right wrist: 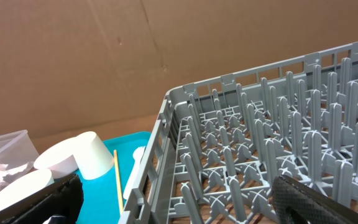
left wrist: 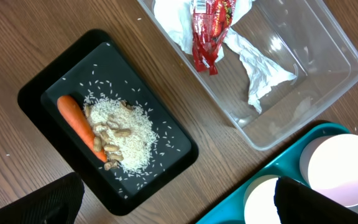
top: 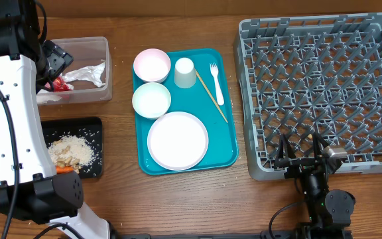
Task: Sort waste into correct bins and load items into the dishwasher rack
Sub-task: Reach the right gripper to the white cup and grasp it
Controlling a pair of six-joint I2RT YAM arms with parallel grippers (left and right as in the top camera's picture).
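The clear tub [top: 78, 96] holds the white napkin [top: 85, 73] and the red wrapper [top: 60, 83]. The black tray [top: 93, 126] holds the grainy scraps [top: 71, 151] and the carrot [top: 63, 170]. Two bowls [top: 152, 64] [top: 151, 99], the cup [top: 184, 72], the plate [top: 178, 140], the fork [top: 216, 83] and the stick [top: 211, 96] lie on a teal tray [top: 227, 113]. The grey rack [top: 323, 86] holds nothing. My left gripper [left wrist: 179, 208] is open and empty, high over the tub's left end. My right gripper [top: 304, 156] is open and empty at the rack's front edge.
The left wrist view shows the carrot [left wrist: 79, 124], scraps [left wrist: 126, 134], wrapper [left wrist: 209, 31] and napkin [left wrist: 253, 68]. The right wrist view shows the rack's pegs [right wrist: 260, 143], the cup [right wrist: 95, 155] and the stick [right wrist: 115, 186]. The white left arm [top: 12, 119] crosses the table's left side.
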